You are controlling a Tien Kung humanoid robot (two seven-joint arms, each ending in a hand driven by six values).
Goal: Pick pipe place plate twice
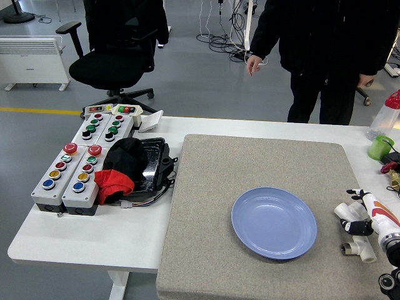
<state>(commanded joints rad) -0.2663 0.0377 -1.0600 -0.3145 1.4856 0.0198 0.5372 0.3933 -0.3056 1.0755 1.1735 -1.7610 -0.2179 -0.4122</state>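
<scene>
Blue plate (274, 222) sat empty on the grey mat (206, 206). Right hand (362, 220), at the table's right edge, had fingers curled around a white pipe fitting (357, 232), just right of the plate.

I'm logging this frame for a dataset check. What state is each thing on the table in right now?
blue plate: empty, flat on the grey mat.
white pipe fitting: on the mat right of the plate, under the right hand, not lifted.
right hand: fingers curled at the pipe fitting; grasp unclear.
button boxes: at the left, untouched.
person's hand: hanging free, holding nothing.
</scene>
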